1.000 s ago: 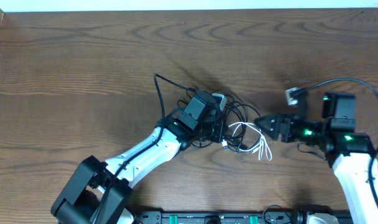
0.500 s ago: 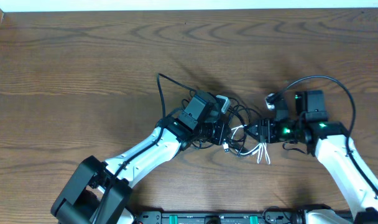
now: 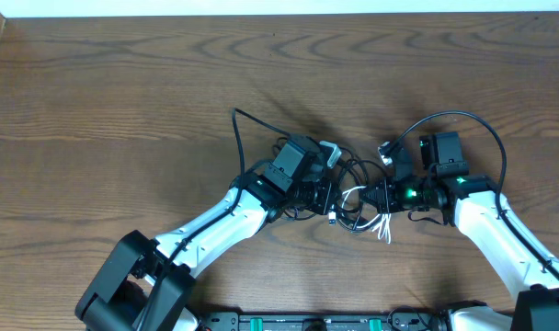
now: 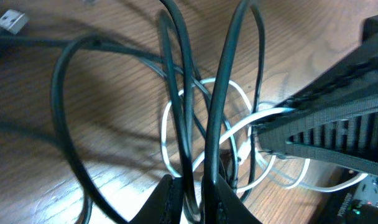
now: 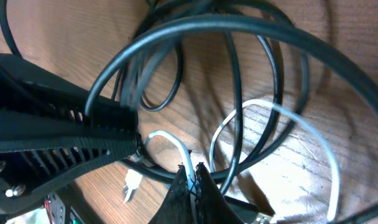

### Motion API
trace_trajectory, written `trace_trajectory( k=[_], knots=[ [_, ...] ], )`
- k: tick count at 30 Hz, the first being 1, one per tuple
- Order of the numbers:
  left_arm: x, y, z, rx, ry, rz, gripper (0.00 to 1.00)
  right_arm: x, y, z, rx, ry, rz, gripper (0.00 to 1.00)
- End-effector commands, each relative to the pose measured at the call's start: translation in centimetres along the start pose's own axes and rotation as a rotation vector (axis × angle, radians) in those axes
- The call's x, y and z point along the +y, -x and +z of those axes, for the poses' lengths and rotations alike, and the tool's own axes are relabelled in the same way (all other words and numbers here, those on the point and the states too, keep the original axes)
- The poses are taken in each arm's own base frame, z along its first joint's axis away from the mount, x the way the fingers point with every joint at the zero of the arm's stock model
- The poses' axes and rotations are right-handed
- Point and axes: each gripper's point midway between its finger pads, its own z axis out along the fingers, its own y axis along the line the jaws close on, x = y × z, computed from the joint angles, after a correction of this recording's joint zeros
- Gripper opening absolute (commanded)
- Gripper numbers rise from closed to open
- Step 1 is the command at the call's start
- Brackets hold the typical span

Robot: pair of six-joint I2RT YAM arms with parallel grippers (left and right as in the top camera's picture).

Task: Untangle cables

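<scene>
table [image 3: 96, 83]: dark brown wood, grain running across.
black cables [image 3: 350, 173]: heaped in overlapping loops just right of the middle of the overhead frame. The strand at the upper left is the left arm's own cable and runs back along the arm.
white cable [image 3: 354, 191]: looped inside the black heap, with loose ends trailing off its lower right.
left gripper [image 4: 193, 198]: reaches the heap from the lower left of the overhead frame. Its fingers are nearly pressed together, pinching black cables that rise between them toward the top of the left wrist frame.
right gripper [image 5: 193, 179]: comes in from the right of the overhead frame. Its fingertips are pressed together on the white cable, which curves in from the left and ends between them.
grippers to each other: the tips face one another across the heap, near but apart. Each one's ribbed finger shows in the other's wrist view.
lift: in the left wrist frame the black loops stand off the wood and cast shadows, and the white loops lie lower, behind them.
plug [image 4: 9, 20]: pale, flat on the wood at the upper left of the left wrist frame. Which cable it ends I cannot tell.
white plug end [image 5: 132, 185]: small, at the lower left of the right wrist frame, below the left gripper's ribbed finger.
</scene>
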Motion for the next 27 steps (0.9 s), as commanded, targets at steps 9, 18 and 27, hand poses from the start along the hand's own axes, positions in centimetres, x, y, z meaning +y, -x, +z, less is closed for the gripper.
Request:
trace_trajectory(
  k=[9, 18, 27],
  knots=[
    [1.6, -0.6, -0.2, 0.012, 0.083, -0.006, 0.87, 1.9, 2.7, -5.3, -0.218, -0.014, -0.031, 0.01],
    [1.7, -0.8, -0.3, 0.021, 0.087, -0.017, 0.87, 1.3, 1.8, -5.3, -0.193, -0.051, 0.005, 0.01],
    [1.7, -0.8, -0.3, 0.021, 0.087, -0.017, 0.87, 0.4, 0.7, -5.2, -0.155, -0.098, 0.042, 0.01]
  ],
)
